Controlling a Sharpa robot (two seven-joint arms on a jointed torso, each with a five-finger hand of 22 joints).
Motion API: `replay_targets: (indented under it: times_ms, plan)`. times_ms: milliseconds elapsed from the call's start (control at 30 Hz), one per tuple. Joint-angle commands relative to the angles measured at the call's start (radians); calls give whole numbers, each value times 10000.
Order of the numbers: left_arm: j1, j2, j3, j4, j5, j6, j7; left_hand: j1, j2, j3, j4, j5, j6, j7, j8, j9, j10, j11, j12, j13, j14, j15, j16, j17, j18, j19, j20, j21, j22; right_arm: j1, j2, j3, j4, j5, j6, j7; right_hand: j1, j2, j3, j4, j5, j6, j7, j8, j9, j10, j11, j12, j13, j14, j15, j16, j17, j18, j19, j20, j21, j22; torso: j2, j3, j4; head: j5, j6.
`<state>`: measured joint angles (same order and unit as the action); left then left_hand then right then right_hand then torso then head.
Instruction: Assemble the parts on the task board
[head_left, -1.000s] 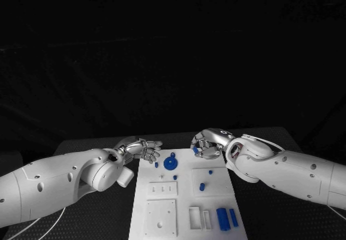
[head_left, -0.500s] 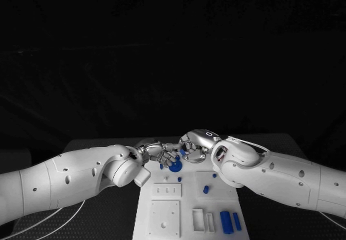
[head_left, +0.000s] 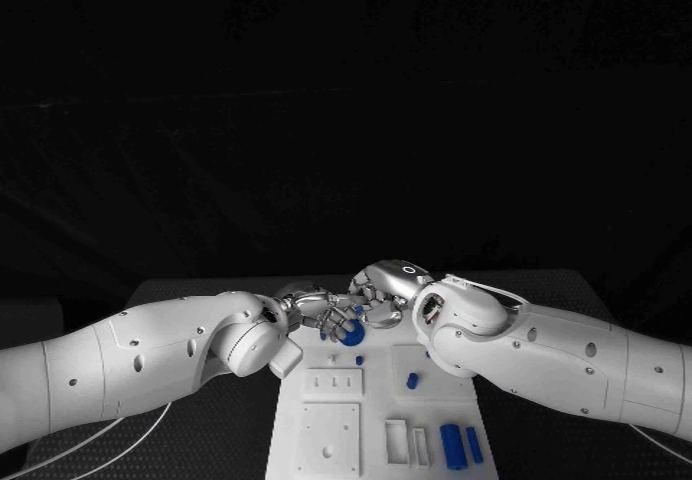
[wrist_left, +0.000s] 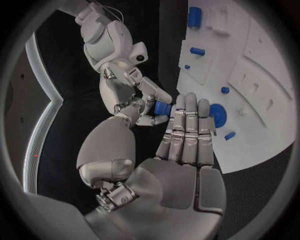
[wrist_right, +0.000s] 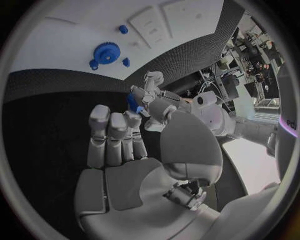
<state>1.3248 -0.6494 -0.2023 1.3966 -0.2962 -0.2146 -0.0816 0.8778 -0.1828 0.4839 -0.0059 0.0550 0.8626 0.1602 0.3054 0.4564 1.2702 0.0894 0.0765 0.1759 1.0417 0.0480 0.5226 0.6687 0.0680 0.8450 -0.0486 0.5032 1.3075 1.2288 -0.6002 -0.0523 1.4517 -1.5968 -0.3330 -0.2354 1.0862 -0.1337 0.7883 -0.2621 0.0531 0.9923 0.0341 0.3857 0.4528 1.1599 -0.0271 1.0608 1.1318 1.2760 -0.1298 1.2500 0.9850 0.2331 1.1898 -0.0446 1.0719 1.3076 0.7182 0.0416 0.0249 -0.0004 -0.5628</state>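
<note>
Together, both hands meet above the task board (head_left: 375, 420); right hand (head_left: 382, 293) pinches a blue part (wrist_left: 162, 108), left hand (head_left: 320, 306) fingers spread, holding nothing.

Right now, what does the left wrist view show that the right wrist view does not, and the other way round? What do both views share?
Left wrist view alone: a thick blue cylinder on the task board, and the right arm. Right wrist view alone: the left arm. Both: the blue gear on the board, and a small blue part where the left hand and the right hand meet.
</note>
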Motion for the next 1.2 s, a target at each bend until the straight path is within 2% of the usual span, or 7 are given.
replay_targets:
  times_ms: [33, 200, 367, 533, 633, 900, 1200]
  plan:
    - [13, 20, 4, 46, -189, 274, -47, 55, 48, -73, 6, -56, 103, -28, 57, 17, 36, 9, -10, 21, -32, 23, -3, 19, 69, -57, -1, 75, 202, -2, 52, 2, 5, -212, 176, -74, -11, -69, 57, -4, -34, 597, 473, 22, 81, 75, -23, 11, -17, 65, -22, 11, -5, 287, 53, 3, 15, 63, 19, 4, 1, 5, -4]
    - [13, -3, 6, 57, -187, 161, 25, 106, 138, -122, -4, -55, 151, -54, 82, 25, 69, -11, 5, 38, -28, 19, -1, 34, 74, -64, -4, 89, 200, -3, 114, -8, 3, -212, 238, -75, -15, -76, 67, -1, -34, 601, 473, 19, 79, 79, -23, 10, -20, 70, -21, 10, -7, 287, 58, 5, 15, 62, 19, 1, -16, 18, -17]
    - [13, -1, 9, 56, -103, 108, 96, 251, 376, -210, -112, -51, 144, -53, 72, 15, 64, -10, -2, 51, -35, 20, -8, 50, 73, -86, -1, 103, 196, -3, 138, -26, 13, -212, 305, -85, -16, -80, 72, -1, -34, 602, 473, 17, 78, 81, -23, 9, -22, 72, -21, 8, -8, 287, 60, 5, 15, 61, 16, 6, -35, 3, -15]
    - [14, 16, 9, 61, 1, 201, 230, 351, 701, -332, -226, -45, 152, -55, 63, 0, 62, -10, -8, 66, -44, 26, -26, 60, 64, -112, 4, 113, 190, -4, 166, -61, 9, -205, 356, -84, -17, -82, 77, 0, -34, 603, 473, 15, 77, 83, -23, 8, -23, 74, -21, 7, -9, 287, 62, 6, 14, 61, 11, 3, -7, -21, -28]
    - [14, 21, 9, 59, 35, 247, 267, 449, 1118, -423, -357, -38, 180, -67, 59, -17, 72, -21, -9, 83, -52, 30, -49, 66, 56, -144, 9, 117, 185, -7, 193, -80, 16, -194, 366, -83, -18, -83, 80, 0, -34, 603, 473, 15, 77, 83, -23, 7, -24, 75, -20, 6, -9, 287, 62, 7, 14, 60, 14, 2, 1, -29, -32]
    - [14, 21, 9, 27, 86, 295, 281, 640, 1711, -497, -707, 38, 241, -87, 39, -68, 76, -42, -18, 110, -53, 40, -95, 67, 32, -187, 17, 121, 174, -23, 160, -89, 112, -158, 370, -79, -19, -88, 88, -1, -32, 603, 473, 11, 75, 85, -23, 6, -26, 78, -20, 4, -11, 287, 65, 8, 12, 59, 13, 2, -4, 9, -53]
    - [14, 86, 9, -6, 87, 283, 142, 626, 1850, -522, -793, 57, 292, -102, 43, -86, 102, -56, -7, 125, -54, 44, -115, 64, 24, -204, 18, 119, 171, -36, 185, -98, 161, -138, 411, -101, -17, -91, 101, -3, -29, 607, 473, 7, 73, 89, -23, 4, -29, 83, -19, 2, -13, 287, 68, 10, 11, 58, 12, 4, -5, 48, -74]
